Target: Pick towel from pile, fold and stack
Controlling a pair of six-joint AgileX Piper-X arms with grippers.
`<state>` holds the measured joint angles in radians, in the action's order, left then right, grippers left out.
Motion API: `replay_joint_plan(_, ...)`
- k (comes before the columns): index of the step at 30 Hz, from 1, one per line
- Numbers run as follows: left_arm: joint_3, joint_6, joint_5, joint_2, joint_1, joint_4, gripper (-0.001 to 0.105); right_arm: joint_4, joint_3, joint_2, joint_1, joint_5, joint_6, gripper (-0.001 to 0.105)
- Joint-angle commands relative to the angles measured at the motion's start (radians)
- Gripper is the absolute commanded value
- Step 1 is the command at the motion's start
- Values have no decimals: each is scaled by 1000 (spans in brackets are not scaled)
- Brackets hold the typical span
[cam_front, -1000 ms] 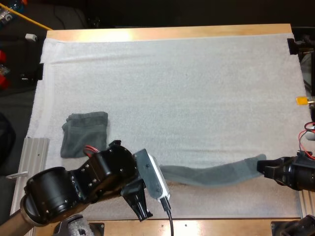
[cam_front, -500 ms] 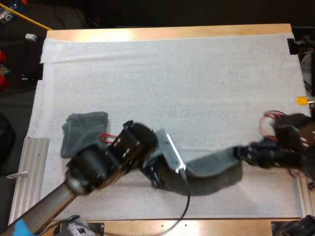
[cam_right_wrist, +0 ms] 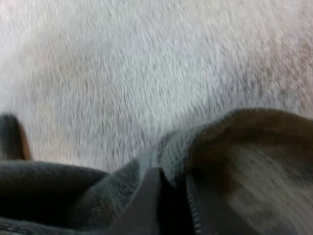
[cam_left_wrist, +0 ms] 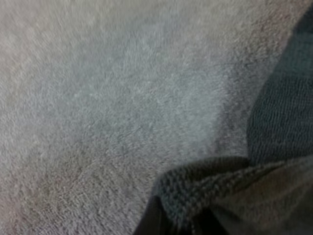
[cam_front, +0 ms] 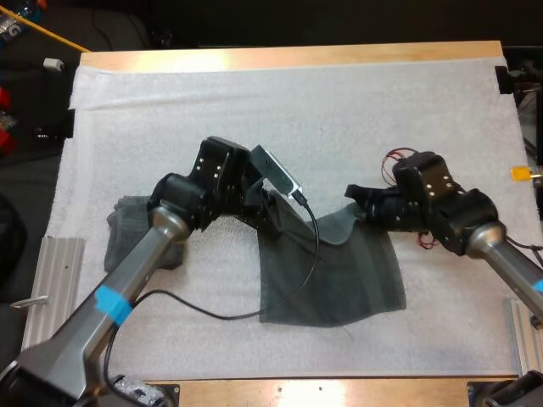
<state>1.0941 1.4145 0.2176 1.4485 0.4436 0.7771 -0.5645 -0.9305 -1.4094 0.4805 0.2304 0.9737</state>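
A white mat (cam_front: pixel 356 110) covers the wooden table. On its near half the towel (cam_front: pixel 335 275) lies spread flat, its far edge raised and running left to right between the arms. The left gripper (cam_front: pixel 273 210) is clenched on the far-left corner and the right gripper (cam_front: pixel 356 203) on the far-right one. Each wrist view shows cloth pinched between its fingers. The cloth trails nearward from both, so a fold would likely carry the held edge that way. A folded towel (cam_front: pixel 127 222) lies by the left arm.

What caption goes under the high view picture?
The left gripper and right gripper hold one towel by its far edge.
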Motion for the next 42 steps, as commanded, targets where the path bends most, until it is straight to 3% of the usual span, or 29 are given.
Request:
replay_joint_plan(1, 2, -5, 17, 19, -13, -15, 0, 42, -2, -13, -9, -26, -31, 0)
replay_joint_plan(11, 2, -7, 66, 139, -40, -75, 0, 87, -2, -84, -110, -100, -139, 0)
replay_joint_plan(14, 2, -7, 40, 161, -40, -96, 0, 103, -2, -88, -140, -100, -143, 0)
replay_joint_plan(19, 2, -7, -88, 167, -40, -126, 0, 117, -2, -87, -170, -100, -143, 0)
replay_joint_plan(25, 2, -7, -84, 167, -40, -153, 1, 120, -2, -87, -173, -98, -143, 0)
replay_joint_plan(27, 2, -7, -84, 167, -40, -153, 7, 131, -2, -87, -173, -98, -146, 1)
replay_joint_plan(29, 2, -7, -87, 167, -40, -154, 21, 158, -2, -94, -175, -78, -146, 11)
replay_joint_plan(31, 2, -7, -86, 167, -40, -167, 39, 213, -2, -109, -174, -34, -158, 32)
replay_joint_plan(34, 7, -5, -86, 167, -40, -186, 59, 322, -2, -133, -174, 12, -188, 65)
replay_joint_plan(36, 17, -2, -90, 167, -40, -183, 60, 396, -2, -138, -174, 36, -185, 70)
replay_joint_plan(39, 40, 1, -90, 163, -40, -165, 58, 470, -2, -131, -174, 44, -168, 67)
replay_joint_plan(42, 58, 12, -102, 134, -40, -140, 56, 503, -2, -107, -174, 76, -50, 63)
